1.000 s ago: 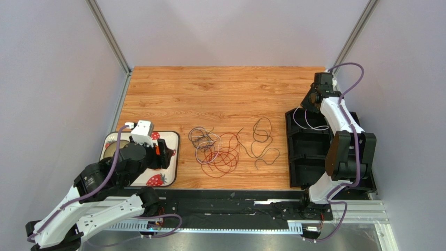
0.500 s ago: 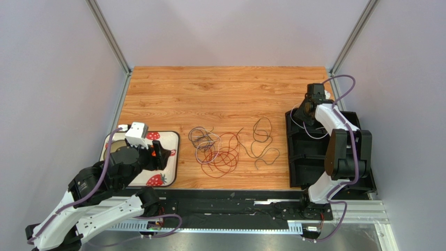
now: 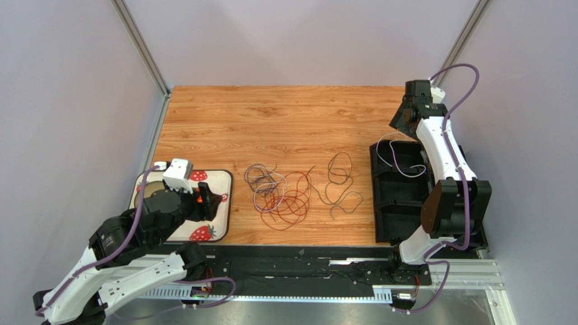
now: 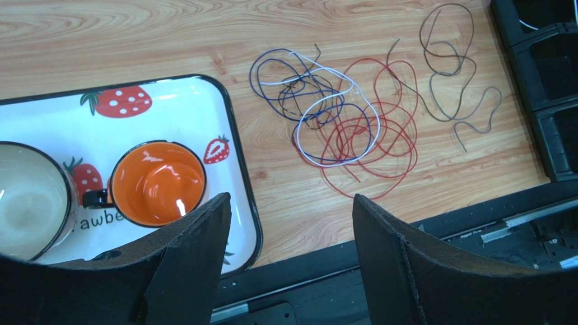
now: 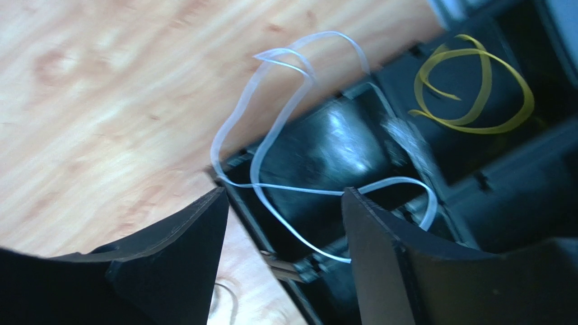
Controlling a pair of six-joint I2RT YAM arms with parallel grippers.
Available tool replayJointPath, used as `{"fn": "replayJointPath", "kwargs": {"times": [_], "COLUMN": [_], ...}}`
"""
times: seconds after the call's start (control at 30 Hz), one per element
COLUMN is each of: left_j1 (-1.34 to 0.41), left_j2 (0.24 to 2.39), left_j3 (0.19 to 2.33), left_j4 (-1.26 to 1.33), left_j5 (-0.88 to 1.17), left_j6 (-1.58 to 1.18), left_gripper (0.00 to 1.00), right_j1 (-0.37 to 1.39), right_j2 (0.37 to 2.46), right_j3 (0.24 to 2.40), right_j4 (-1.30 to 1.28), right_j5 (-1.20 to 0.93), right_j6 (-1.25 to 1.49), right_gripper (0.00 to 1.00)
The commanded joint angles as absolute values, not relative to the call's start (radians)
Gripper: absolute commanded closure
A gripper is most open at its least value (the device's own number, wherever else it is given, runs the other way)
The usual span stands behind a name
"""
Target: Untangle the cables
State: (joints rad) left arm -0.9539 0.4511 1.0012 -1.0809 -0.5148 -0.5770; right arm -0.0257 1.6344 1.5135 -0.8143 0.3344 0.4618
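Note:
A tangle of cables (image 3: 278, 193) lies mid-table: red loops (image 4: 380, 135), a white one (image 4: 325, 115) and dark blue ones (image 4: 278, 88) overlap. A dark grey cable (image 4: 454, 74) lies apart to their right. Another white cable (image 5: 285, 135) rests in the black bin's far compartment, one loop draped over the rim onto the wood. A yellow cable (image 5: 475, 81) lies coiled in a neighbouring compartment. My right gripper (image 5: 283, 196) hangs open above that white cable, holding nothing. My left gripper (image 4: 292, 200) is open and empty, over the tray.
A strawberry-print tray (image 3: 220, 217) at the left holds an orange mug (image 4: 157, 184) and a pale bowl (image 4: 27, 200). The black compartment bin (image 3: 387, 210) runs along the table's right side. A black rail (image 4: 407, 237) borders the near edge.
My right gripper opened and let go of the white cable, which now lies in the bin, then rose toward the far right corner. The left arm drew back slightly.

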Motion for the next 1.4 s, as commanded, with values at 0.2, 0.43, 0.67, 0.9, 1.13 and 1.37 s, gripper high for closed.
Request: {"fn": "replayJointPath", "kwargs": {"times": [0.2, 0.43, 0.67, 0.9, 1.13, 1.37], "left_j1": [-0.953, -0.953, -0.953, -0.953, -0.953, -0.953], "left_j2": [0.457, 0.449, 0.462, 0.502, 0.518, 0.525], "left_j3": [0.996, 0.997, 0.997, 1.002, 1.005, 1.005], "left_j4": [-1.049, -1.06, -1.065, -1.075, -1.075, -1.08], "left_j5": [-0.497, -0.518, -0.535, -0.546, -0.549, -0.554], "left_j6": [-0.561, -0.575, -0.583, -0.588, -0.588, -0.591], "left_gripper": [0.25, 0.25, 0.25, 0.25, 0.25, 0.25], "right_j1": [-0.025, -0.025, -0.031, -0.051, -0.061, -0.066], "right_j2": [1.63, 1.824, 2.026, 2.089, 2.131, 2.163], "right_j3": [1.503, 1.718, 1.879, 1.871, 1.864, 1.87], "right_j4": [-0.868, -0.902, -0.951, -0.957, -0.956, -0.945], "right_j5": [0.301, 0.302, 0.324, 0.314, 0.292, 0.258], "right_j6": [0.402, 0.399, 0.428, 0.48, 0.491, 0.488], "right_gripper": [0.31, 0.3, 0.3, 0.3, 0.32, 0.58]}}
